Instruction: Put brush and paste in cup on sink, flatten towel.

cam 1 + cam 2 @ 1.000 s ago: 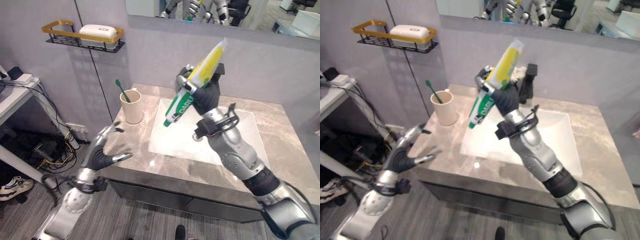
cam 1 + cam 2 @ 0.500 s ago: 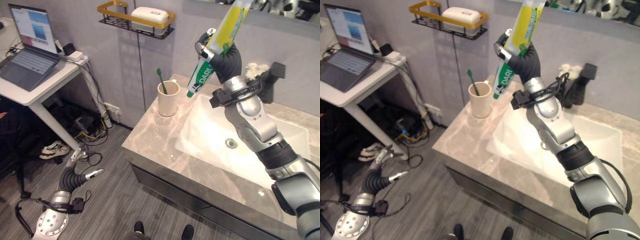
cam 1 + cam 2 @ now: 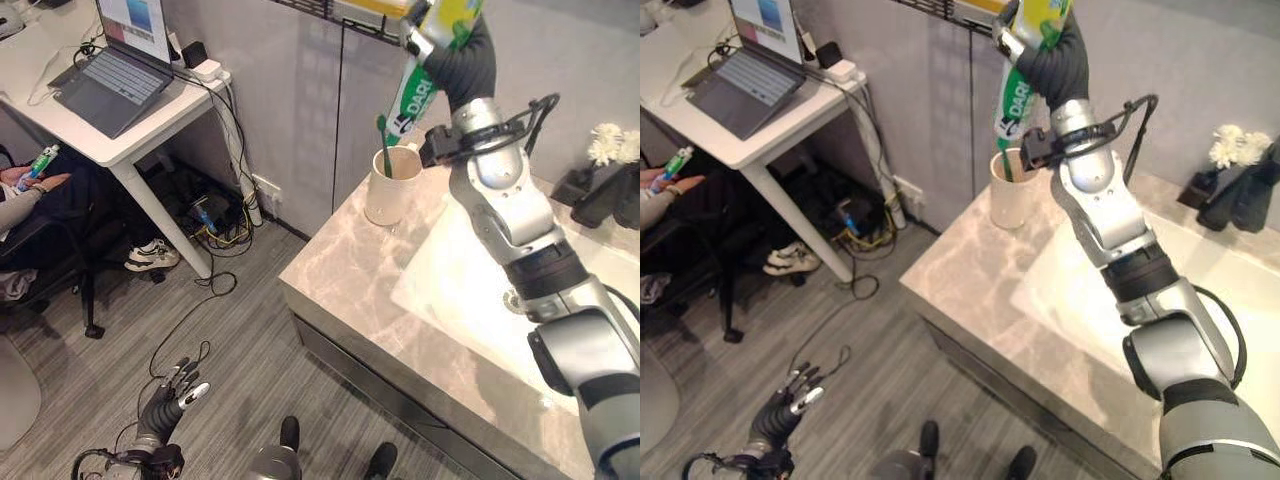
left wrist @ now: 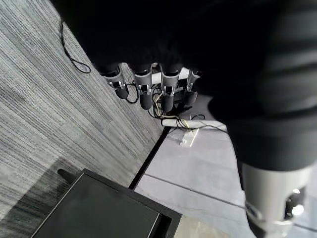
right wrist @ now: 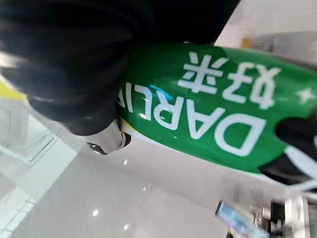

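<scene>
My right hand (image 3: 458, 62) is shut on a green and yellow toothpaste tube (image 3: 414, 92), held upright with its lower end just above the beige cup (image 3: 392, 186). The wrist view shows the tube (image 5: 213, 124) close up, pressed under my right hand's dark cover (image 5: 74, 64). The cup stands on the marble counter (image 3: 345, 290) at the left of the white sink basin (image 3: 470, 290). A green toothbrush (image 3: 384, 140) stands in the cup, head up. My left hand (image 3: 172, 398) hangs low over the grey floor, open, its fingers (image 4: 143, 89) straight and empty.
A white desk (image 3: 150, 115) with an open laptop (image 3: 120, 80) stands to the left, cables and shoes (image 3: 150, 255) under it. A person's hand (image 3: 40, 180) at the left edge holds a small tube. White flowers (image 3: 610, 145) and a dark fixture (image 3: 605, 195) sit behind the basin.
The camera has shifted. My right hand has carried the tube left to just above the cup. My left arm has dropped from the counter's edge down towards the floor.
</scene>
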